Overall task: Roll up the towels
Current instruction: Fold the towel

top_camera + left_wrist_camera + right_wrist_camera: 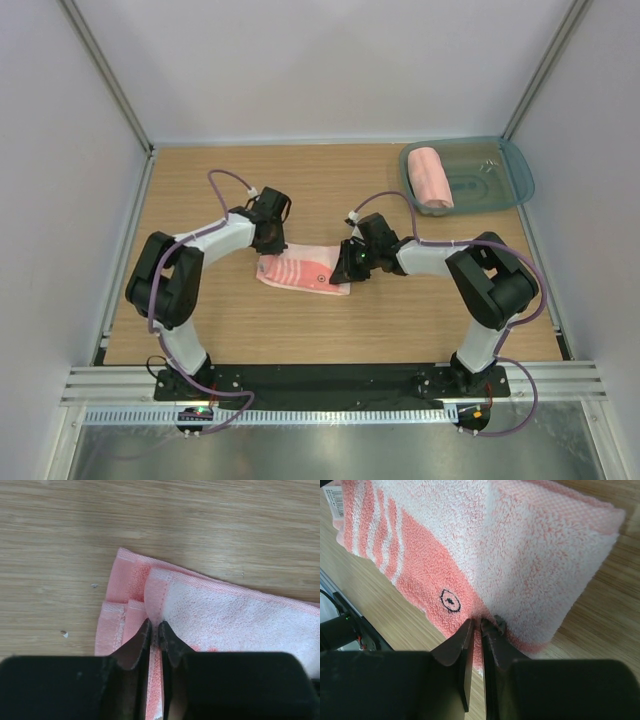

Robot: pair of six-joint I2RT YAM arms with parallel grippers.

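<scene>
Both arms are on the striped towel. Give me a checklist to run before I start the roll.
1. The left gripper shut on the striped salmon-pink terry towel at its hem: ok.
2. The right gripper shut on the towel's other end: ok.
3. All folded layers caught by the left gripper: cannot tell.
4. Towel spread on the wooden table: ok.
5. The plain pink rolled towel already in the translucent teal plastic tray: ok.

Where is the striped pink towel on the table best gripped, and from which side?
Take the small striped pink terry towel by its short ends, low and from the outside. It lies flat and folded on the wooden table, so only the stacked edges offer a thin lip to pinch. The left gripper and right gripper each pinch such an edge.
</scene>
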